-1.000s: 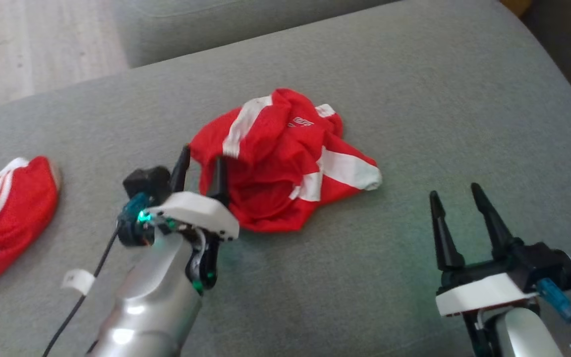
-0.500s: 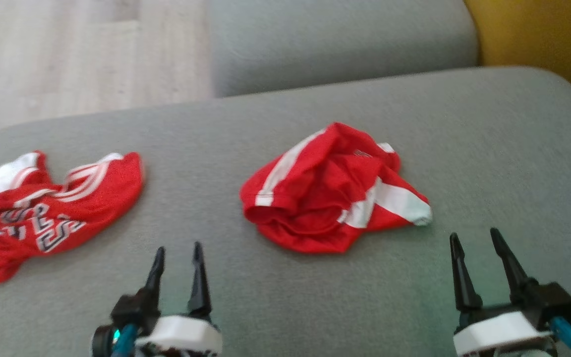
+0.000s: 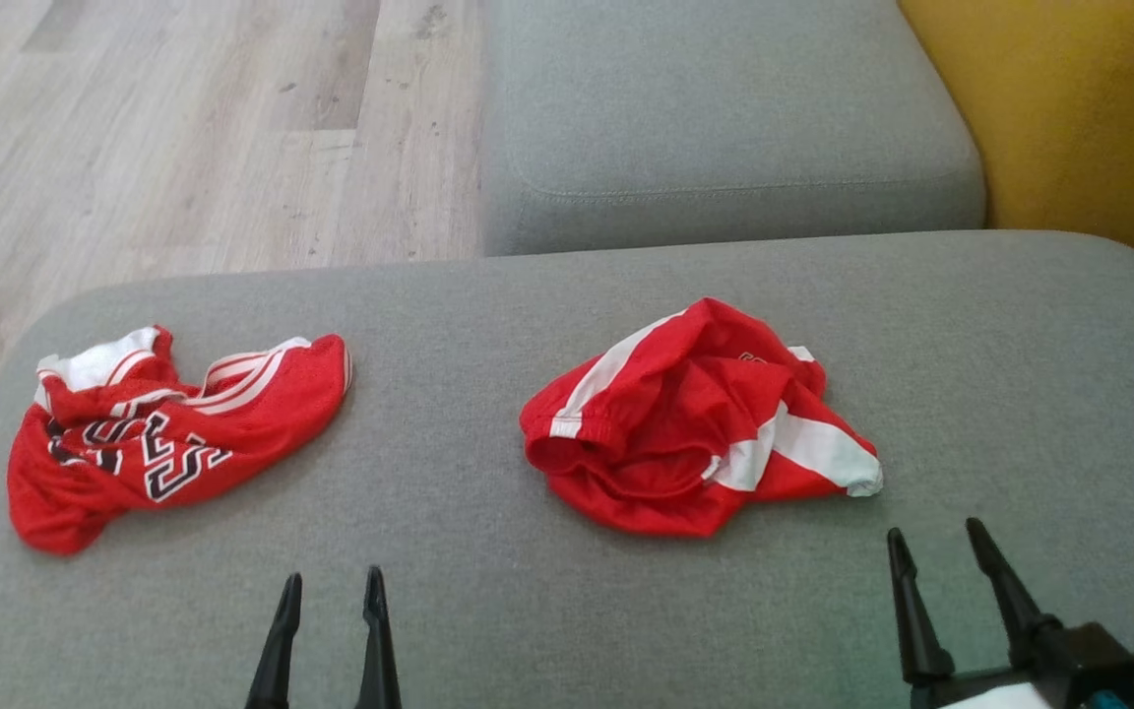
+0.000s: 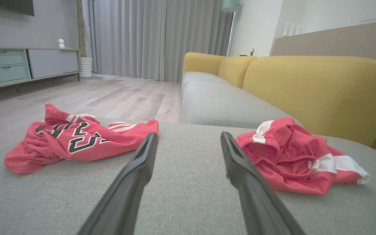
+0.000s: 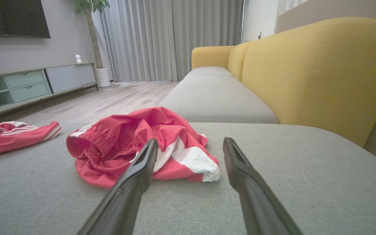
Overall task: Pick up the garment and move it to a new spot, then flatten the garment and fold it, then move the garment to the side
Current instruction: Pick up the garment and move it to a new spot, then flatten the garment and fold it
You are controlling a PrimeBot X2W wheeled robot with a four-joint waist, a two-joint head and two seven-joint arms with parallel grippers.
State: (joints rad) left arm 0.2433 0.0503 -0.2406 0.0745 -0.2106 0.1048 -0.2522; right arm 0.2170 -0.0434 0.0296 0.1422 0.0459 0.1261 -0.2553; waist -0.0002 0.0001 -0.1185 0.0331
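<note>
At the bottom edge of the head view, nearest the viewer, two pairs of long dark fingers point up over a wide grey seat cushion (image 3: 488,611). The left gripper (image 3: 331,581) sits at lower left, its fingers spread apart with nothing between them. The right gripper (image 3: 934,532) sits at lower right, also spread and empty. Neither one touches any cloth.

Just beyond the grippers, near the middle of the cushion and closer to the right gripper, lie the red shorts (image 3: 685,433). They are crumpled in a loose heap, with broad white stripes. A gathered elastic waistband faces left, and a white-hemmed leg sticks out to the right. In the right wrist view the heap lies ahead and a little to the left of that gripper's fingers. In the left wrist view it lies off to their right.

Well apart from the shorts, at the left end of the same cushion, lies a red jersey (image 3: 163,433). It has white trim and black-and-white lettering, and it is rumpled too.

Farther back, a second grey cushion (image 3: 724,118) adjoins the first, with a yellow backrest (image 3: 1069,118) on its right. A pale wood floor (image 3: 183,148) stretches away on the left.

Farthest off, the wrist views show long grey curtains (image 4: 132,36) and a low cabinet (image 4: 5,65) with pale green drawers. A dark screen (image 5: 11,16) hangs on the wall, and a leafy plant (image 5: 91,6) stands beside the curtains.
</note>
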